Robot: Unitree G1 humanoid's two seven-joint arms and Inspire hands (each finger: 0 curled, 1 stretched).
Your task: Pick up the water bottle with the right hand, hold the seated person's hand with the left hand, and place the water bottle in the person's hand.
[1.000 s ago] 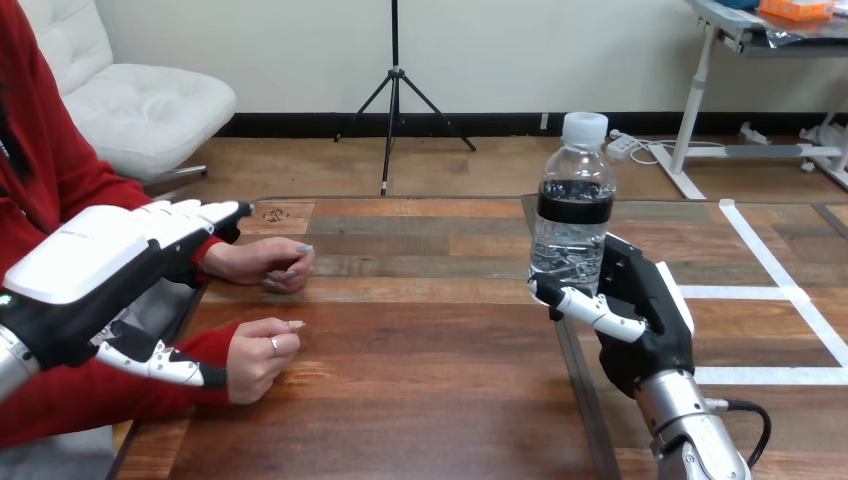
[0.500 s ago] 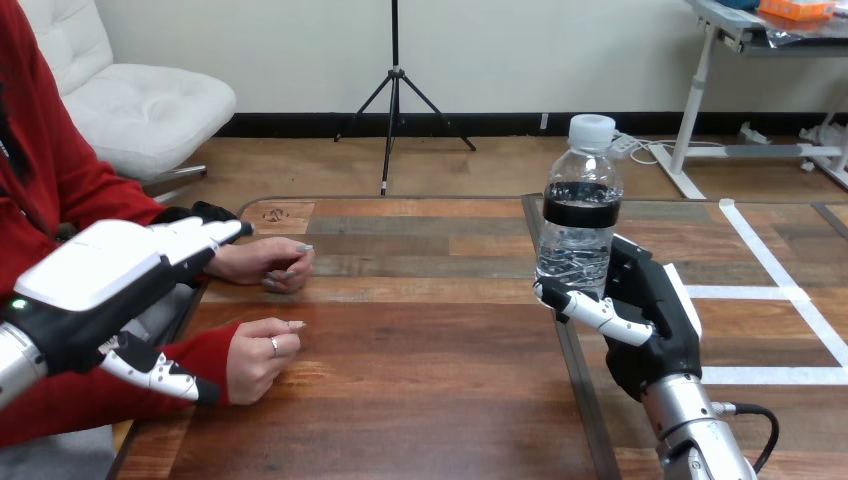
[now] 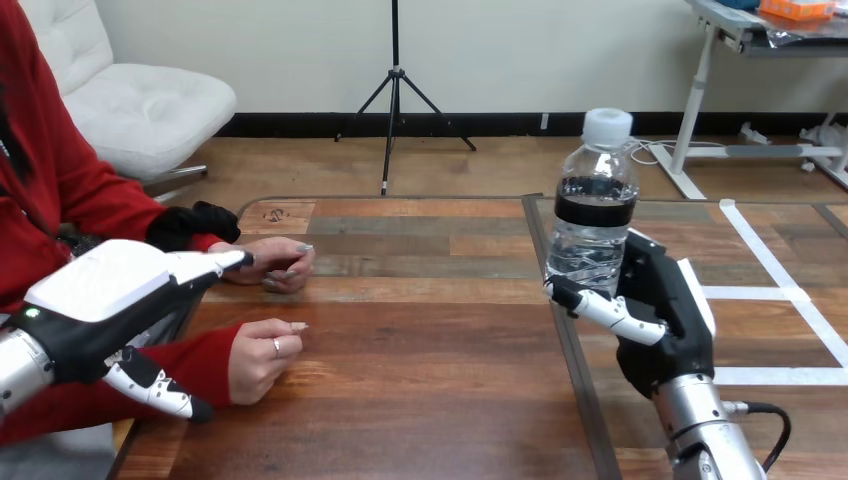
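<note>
Left hand extended flat, right hand curled.

Right: water bottle; left: person's hands on table.

At the lower left of the frame, the robot's left hand has a broad, smooth white shell over its back and a black body beneath. Its slim fingers are cased in white with black tips, and the left thumb is black with white segments. Near the wrist sits what looks like a small green light, too small to be sure. The silver left forearm joins the hand at the frame's edge.

At the lower right, the right hand is mostly black. It has a narrow white side shell and a right thumb banded white and black. Below it, the silver right forearm is a round metal tube.
</note>
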